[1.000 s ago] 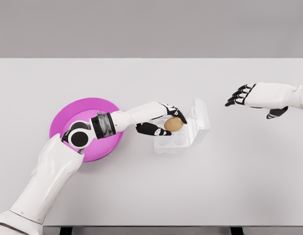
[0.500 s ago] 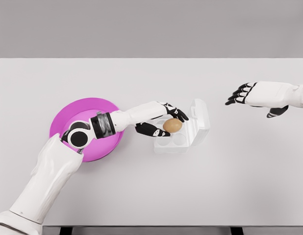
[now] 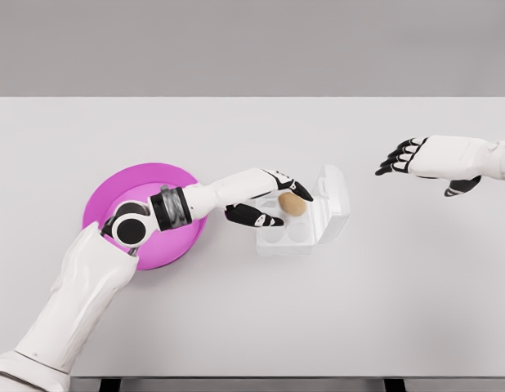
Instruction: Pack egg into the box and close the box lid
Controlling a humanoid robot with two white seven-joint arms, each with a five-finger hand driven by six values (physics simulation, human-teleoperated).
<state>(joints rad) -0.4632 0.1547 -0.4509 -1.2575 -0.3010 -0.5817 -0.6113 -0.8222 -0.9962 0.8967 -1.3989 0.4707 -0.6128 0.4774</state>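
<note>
A wide white tabletop (image 3: 252,318) fills the head view, its far edge running straight across the top and its near edge visible along the bottom. Much bare surface lies in front of the box and to its right.

The left hand (image 3: 273,200) reaches in over a round magenta plate (image 3: 113,196) that lies flat on the left part of the tabletop. Its dark fingers (image 3: 297,189) arch over the top of the egg (image 3: 292,205), with the thumb lower on the egg's left side; whether they grip it or merely touch it cannot be told. The egg is smooth, tan and oval, and it sits at the rear-right cup of the box (image 3: 306,224), partly covered by the fingers.

The box is a pale, translucent plastic carton with rounded cup hollows; the two front cups show bare. Its lid (image 3: 332,192) stands open, tilted back toward the right rear.

The right hand (image 3: 404,157) hovers well apart from the box, off to the right near the tabletop's right edge, fingers spread and pointing left, holding nothing. Between it and the open lid the surface is unobstructed.
</note>
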